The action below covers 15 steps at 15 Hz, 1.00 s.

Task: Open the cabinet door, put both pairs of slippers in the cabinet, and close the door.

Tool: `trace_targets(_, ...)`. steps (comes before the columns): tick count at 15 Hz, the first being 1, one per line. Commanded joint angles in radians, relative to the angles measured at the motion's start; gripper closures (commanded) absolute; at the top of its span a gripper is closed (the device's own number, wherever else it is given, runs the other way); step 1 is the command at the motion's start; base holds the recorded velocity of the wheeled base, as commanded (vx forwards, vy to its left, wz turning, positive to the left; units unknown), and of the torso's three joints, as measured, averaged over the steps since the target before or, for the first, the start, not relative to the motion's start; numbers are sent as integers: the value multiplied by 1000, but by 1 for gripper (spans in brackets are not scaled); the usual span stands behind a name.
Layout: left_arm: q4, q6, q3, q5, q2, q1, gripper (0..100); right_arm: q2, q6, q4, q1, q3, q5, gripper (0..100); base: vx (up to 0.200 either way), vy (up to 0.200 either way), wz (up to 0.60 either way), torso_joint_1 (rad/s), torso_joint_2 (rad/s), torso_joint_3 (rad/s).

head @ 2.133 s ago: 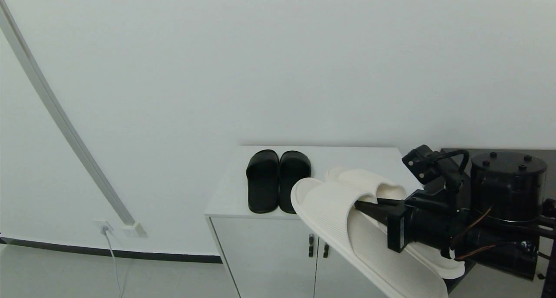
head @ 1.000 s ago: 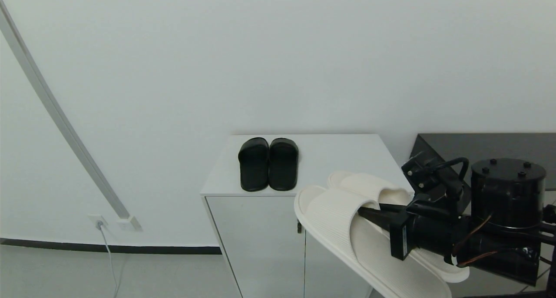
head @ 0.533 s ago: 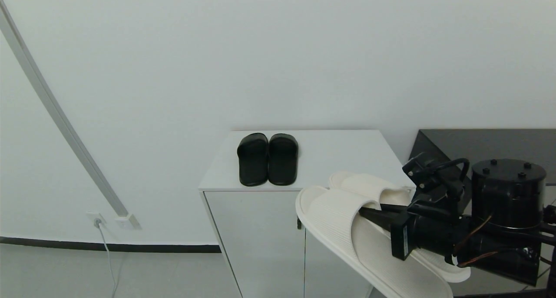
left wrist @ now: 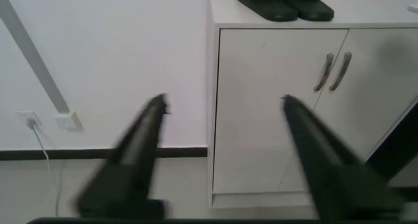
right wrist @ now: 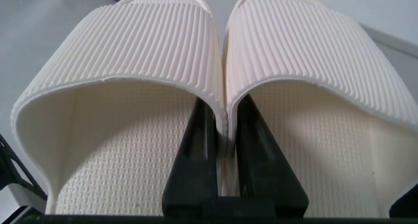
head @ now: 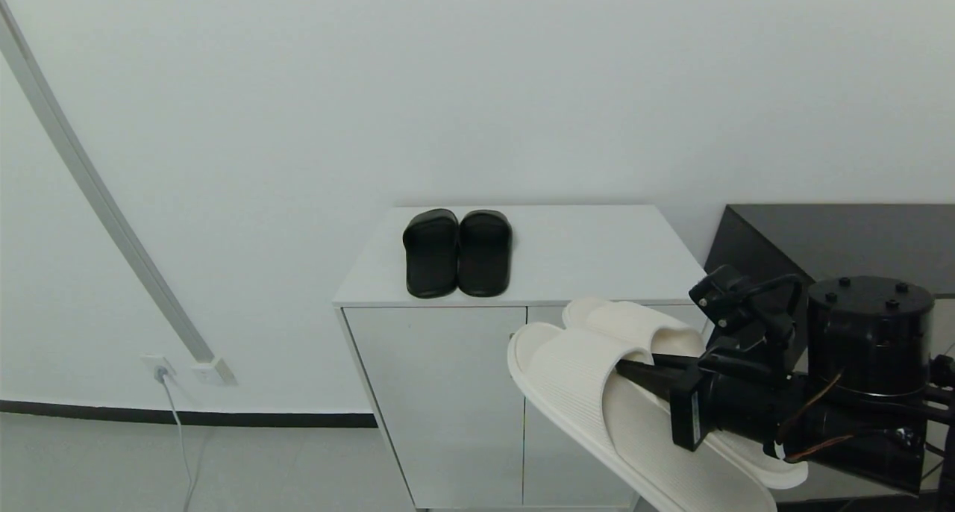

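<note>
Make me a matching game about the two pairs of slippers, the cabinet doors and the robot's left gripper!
Things
1. black slippers
2. white slippers
3. cabinet doors
4. left gripper

Places or states
A. shut, handles side by side
B. open, holding nothing
C. lying on the cabinet top
D. pinched by the right gripper, in front of the cabinet

Pairs: 1-C, 2-D, 3-A, 4-B
</note>
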State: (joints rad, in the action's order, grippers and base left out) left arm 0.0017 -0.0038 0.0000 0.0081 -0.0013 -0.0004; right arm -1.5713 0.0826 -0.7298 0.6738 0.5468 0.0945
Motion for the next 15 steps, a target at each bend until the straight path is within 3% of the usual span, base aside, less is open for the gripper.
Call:
trace_targets(1, 0, -1, 0, 1, 1, 0, 0, -3, 0, 0, 0, -2, -1, 100, 0, 0, 0, -183, 403, 237)
trace_targets(15, 0, 2, 0, 1, 1, 0, 0, -3, -14, -2, 0, -18, 1, 100, 0, 0, 0, -207, 522, 316)
